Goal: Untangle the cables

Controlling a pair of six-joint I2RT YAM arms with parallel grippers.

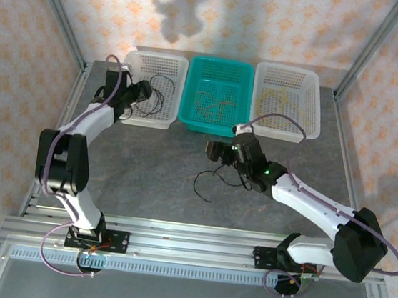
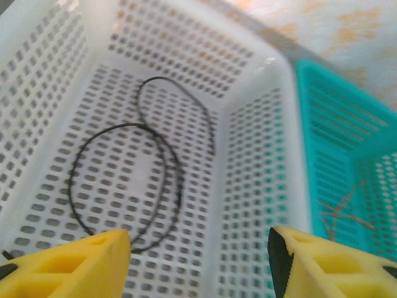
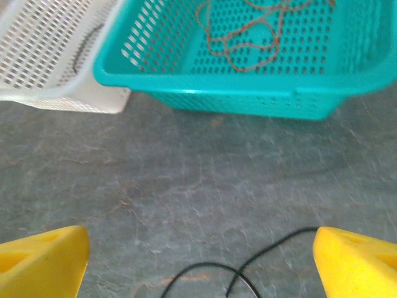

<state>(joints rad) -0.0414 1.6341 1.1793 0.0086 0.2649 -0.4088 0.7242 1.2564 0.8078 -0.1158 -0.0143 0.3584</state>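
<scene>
Mostly sorted: along the worktop's (image 1: 147,165) far edge, the binned black cable (image 2: 70,186) lay in the left white basket (image 1: 145,120), the orange-brown cable (image 1: 211,101) in the teal basket (image 3: 248,99), and the yellow cable (image 1: 280,97) in the right white basket (image 1: 316,105). The left gripper (image 2: 198,248) and right gripper (image 3: 198,248) gaped apart, empty. A loose black cable (image 3: 279,241) lay mid-worktop, yet to be binned.

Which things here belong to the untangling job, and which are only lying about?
Job: black cable in left basket; second black cable on table; orange-brown cable; yellow cable; left basket; teal basket; right basket.
Lying about: table, purple-grey arm cables.
</scene>
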